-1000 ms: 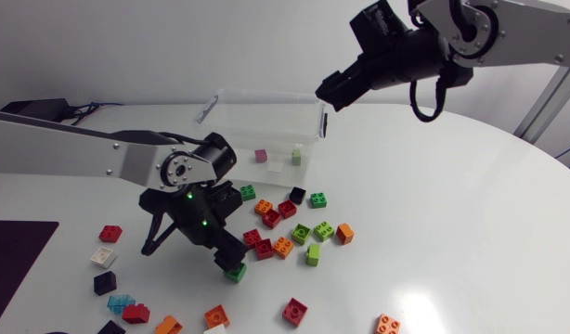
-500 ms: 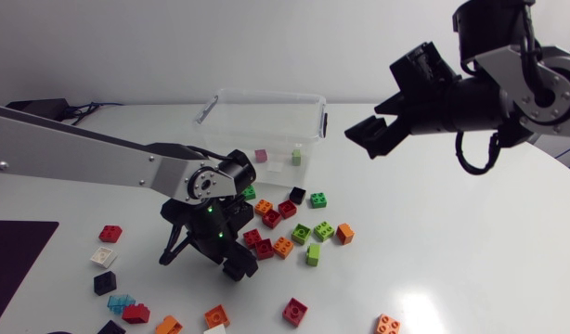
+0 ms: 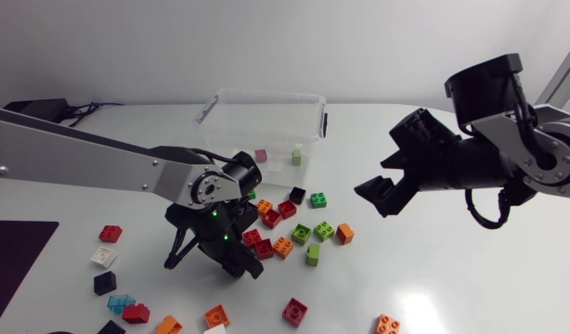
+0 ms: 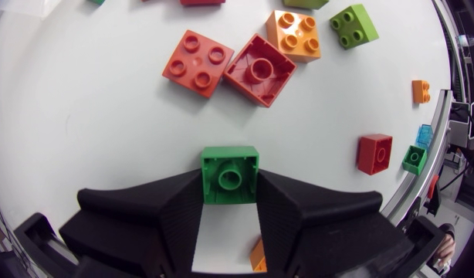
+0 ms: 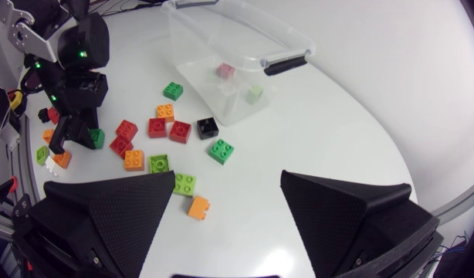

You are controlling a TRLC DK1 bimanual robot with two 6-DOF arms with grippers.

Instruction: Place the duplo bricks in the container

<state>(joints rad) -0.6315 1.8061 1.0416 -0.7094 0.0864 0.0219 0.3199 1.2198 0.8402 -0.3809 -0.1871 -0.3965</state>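
Observation:
A clear plastic container (image 3: 266, 96) stands at the back of the table with a pink brick (image 3: 261, 156) and a pale green brick (image 3: 296, 158) in it. My left gripper (image 3: 239, 267) points down at the table in front of the brick cluster. It is shut on a green brick (image 4: 230, 176), with a finger against each side. An orange-red brick (image 4: 198, 63) and a red brick (image 4: 259, 69) lie just ahead of it. My right gripper (image 3: 382, 193) hangs open and empty above the table, to the right of the container (image 5: 221, 46).
Several loose bricks lie between the container and my left gripper, among them a black one (image 3: 297, 195), a green one (image 3: 317, 199) and an orange one (image 3: 344, 233). More lie at the front left (image 3: 110, 233) and the front (image 3: 295, 311). A dark mat (image 3: 16, 260) covers the front left corner.
My left gripper has moved slightly right and closed on the green brick. My right arm has swung from over the container down and to the right, still open.

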